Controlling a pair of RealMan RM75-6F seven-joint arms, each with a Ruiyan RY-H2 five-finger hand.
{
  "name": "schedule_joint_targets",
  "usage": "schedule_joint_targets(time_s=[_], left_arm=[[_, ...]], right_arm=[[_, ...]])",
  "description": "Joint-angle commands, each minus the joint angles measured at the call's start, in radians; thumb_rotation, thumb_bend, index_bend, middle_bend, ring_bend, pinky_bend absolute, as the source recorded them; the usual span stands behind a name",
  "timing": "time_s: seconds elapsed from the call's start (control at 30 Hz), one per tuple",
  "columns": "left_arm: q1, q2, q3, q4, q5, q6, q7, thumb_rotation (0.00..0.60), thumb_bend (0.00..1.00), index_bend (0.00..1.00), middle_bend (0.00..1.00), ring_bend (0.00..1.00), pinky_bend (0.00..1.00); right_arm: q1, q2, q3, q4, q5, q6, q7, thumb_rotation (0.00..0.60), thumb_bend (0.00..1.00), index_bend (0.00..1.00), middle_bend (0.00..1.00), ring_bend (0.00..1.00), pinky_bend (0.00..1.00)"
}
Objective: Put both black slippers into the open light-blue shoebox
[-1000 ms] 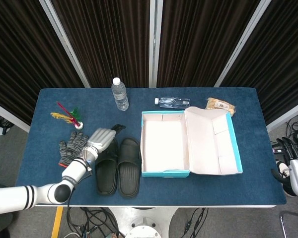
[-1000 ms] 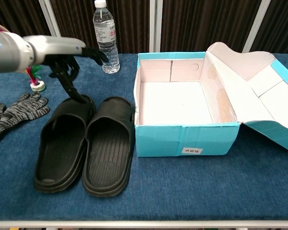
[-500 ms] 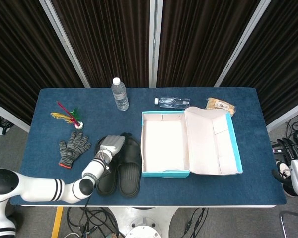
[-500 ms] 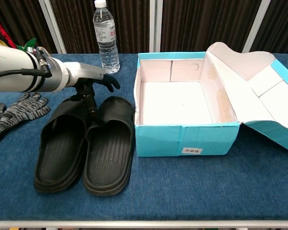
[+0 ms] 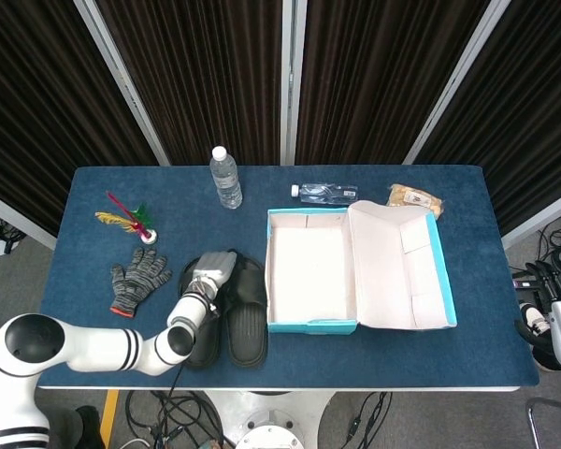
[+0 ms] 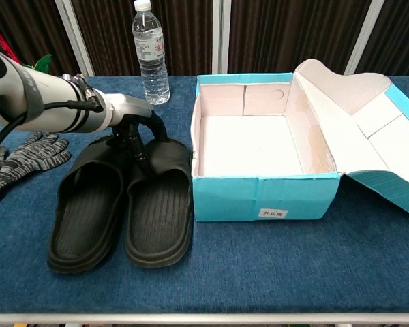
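Two black slippers lie side by side, soles down, left of the box: the left slipper (image 5: 202, 329) (image 6: 87, 214) and the right slipper (image 5: 249, 318) (image 6: 160, 218). The open light-blue shoebox (image 5: 310, 271) (image 6: 259, 143) has nothing inside, and its lid is folded out to the right. My left hand (image 5: 210, 279) (image 6: 135, 122) is down on the slippers' straps, fingers (image 6: 133, 144) dipping between the two straps and one finger over the right slipper's strap. The fingertips are hidden there. My right hand (image 5: 540, 316) hangs off the table's right edge, holding nothing.
A grey knitted glove (image 5: 136, 278) (image 6: 20, 158) lies left of the slippers. An upright water bottle (image 5: 226, 178) (image 6: 150, 54) stands behind them. A lying bottle (image 5: 325, 193) and a snack pack (image 5: 415, 197) sit behind the box. A feathered shuttlecock (image 5: 131, 217) is at the far left.
My left hand came from the left slipper's far end, moved right and lowered onto the straps between the slippers. The right slipper shifted slightly toward the box.
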Motion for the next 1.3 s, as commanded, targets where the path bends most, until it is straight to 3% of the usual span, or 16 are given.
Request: schedule_joint_targets(time_s=[0.03,0.47,0.63,0.83,0.97,1.1,1.17,1.3], left_arm=[[0.018,0.002,-0.008,-0.014,0.026,0.024,-0.022,0.600,0.00,0.50,0.55,0.90,0.91],[0.115,0.167,-0.070,-0.206,0.165,0.096,-0.141,0.600,0.00,0.53,0.58,0.91,0.91],[0.203,0.302,-0.112,-0.311,0.257,0.071,-0.265,0.600,0.00,0.52,0.58,0.91,0.91],[0.311,0.389,-0.189,-0.379,0.415,0.077,-0.460,0.600,0.00,0.52,0.58,0.90,0.91],[0.332,0.366,-0.260,-0.337,0.532,-0.015,-0.615,0.600,0.00,0.52,0.57,0.88,0.90],[0.300,0.264,-0.322,-0.218,0.645,-0.134,-0.762,0.600,0.00,0.52,0.56,0.82,0.88],[0.278,0.205,-0.337,-0.149,0.695,-0.165,-0.810,0.600,0.00,0.52,0.56,0.76,0.86],[0.217,0.063,-0.342,0.036,0.830,-0.221,-0.889,0.600,0.00,0.52,0.56,0.74,0.84]], right_arm=[[0.001,-0.001,0.001,0.001,-0.001,-0.001,0.002,0.600,0.07,0.12,0.12,0.05,0.13],[0.003,-0.003,0.001,0.006,-0.021,0.012,0.009,0.600,0.07,0.12,0.12,0.05,0.13],[-0.001,-0.002,0.000,0.012,-0.024,0.018,0.018,0.600,0.07,0.12,0.12,0.05,0.13],[0.000,-0.002,0.001,0.012,-0.027,0.020,0.017,0.600,0.07,0.12,0.12,0.05,0.13],[0.007,0.000,0.002,0.003,-0.030,0.013,0.009,0.600,0.07,0.12,0.12,0.05,0.13],[0.012,0.010,0.004,-0.017,-0.042,0.016,-0.010,0.600,0.07,0.12,0.12,0.05,0.13],[0.012,0.018,0.003,-0.029,-0.044,0.016,-0.020,0.600,0.08,0.12,0.12,0.05,0.14],[0.011,0.036,0.005,-0.054,-0.039,0.016,-0.042,0.600,0.08,0.12,0.12,0.05,0.14]])
